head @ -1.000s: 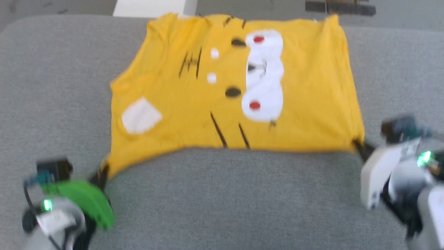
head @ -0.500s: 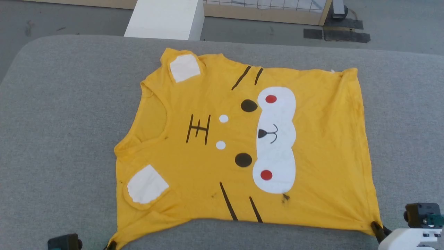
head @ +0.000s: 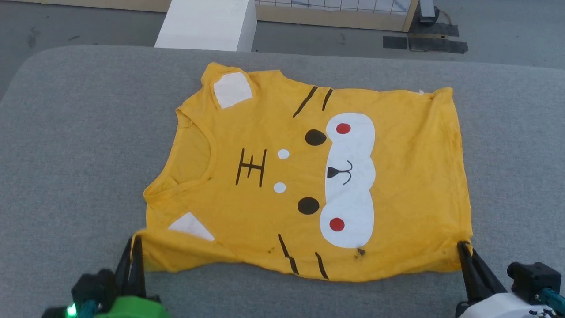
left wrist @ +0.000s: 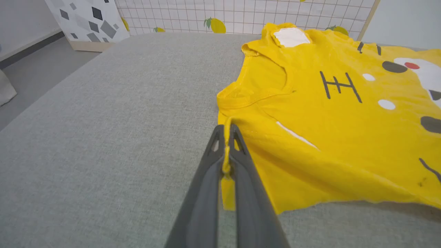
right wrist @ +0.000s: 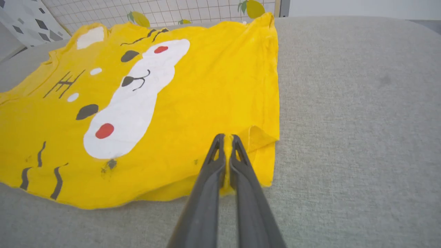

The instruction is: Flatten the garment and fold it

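A: Left jaws: clamped on garment (head: pixel 397 176) sleeve corner. Rest of cloth ahead and right of tips, print up on bench (head: pixel 66 132).
B: Right jaws?
A: Pinched shut on hem corner. Cloth ahead and left of tips. Long axis across, collar to hem, from one pair to the other.
B: Nearer arm? Pose?
A: Neither, equal hold. Both low, almost flat to bench, aimed away. Likely a forward fold next.

On the garment (head: pixel 410 176), a black printed mark (head: pixel 251 167) on the chest just beside the neckline (head: pixel 213 152) reads, seemingly, as the character 王, turned sideways.
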